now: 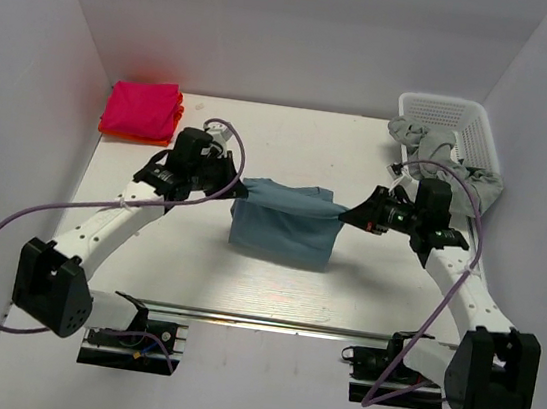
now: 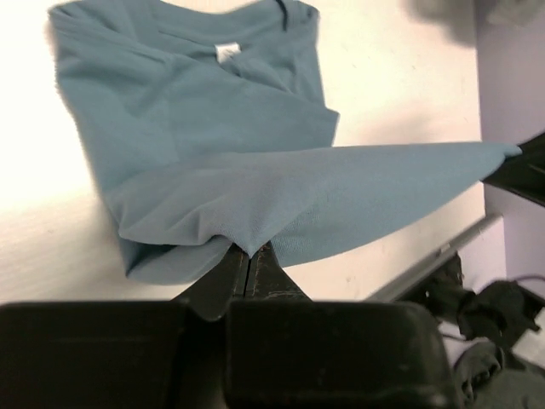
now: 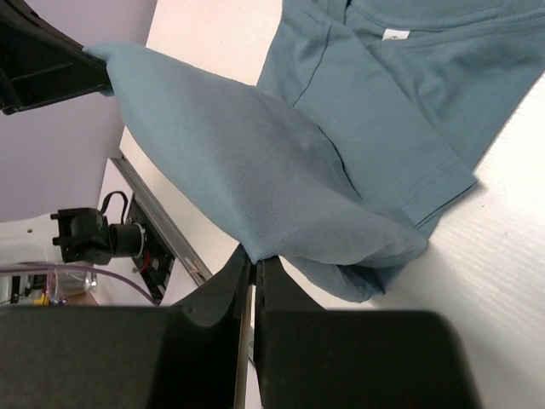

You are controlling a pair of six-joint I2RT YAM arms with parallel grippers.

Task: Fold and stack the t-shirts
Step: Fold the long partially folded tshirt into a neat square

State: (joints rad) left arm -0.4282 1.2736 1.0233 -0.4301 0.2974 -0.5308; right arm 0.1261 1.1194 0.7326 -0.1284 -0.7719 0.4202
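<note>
A dusty teal-blue t-shirt [image 1: 283, 224] lies mid-table, its near part lifted and stretched between both grippers. My left gripper [image 1: 239, 190] is shut on its left corner; the left wrist view shows the pinch [image 2: 249, 254] and the shirt [image 2: 204, 128] with its white neck label [image 2: 226, 52]. My right gripper [image 1: 346, 214] is shut on the right corner; the right wrist view shows the pinch [image 3: 256, 258] and the shirt [image 3: 341, 145]. A folded bright pink shirt [image 1: 143, 109] lies on an orange one [image 1: 122, 132] at the far left. Grey shirts [image 1: 459, 174] hang from the basket.
A white lattice basket [image 1: 454, 122] stands at the far right corner. White walls close in the table on the left, back and right. A metal rail [image 1: 268, 321] runs along the near edge between the arm bases.
</note>
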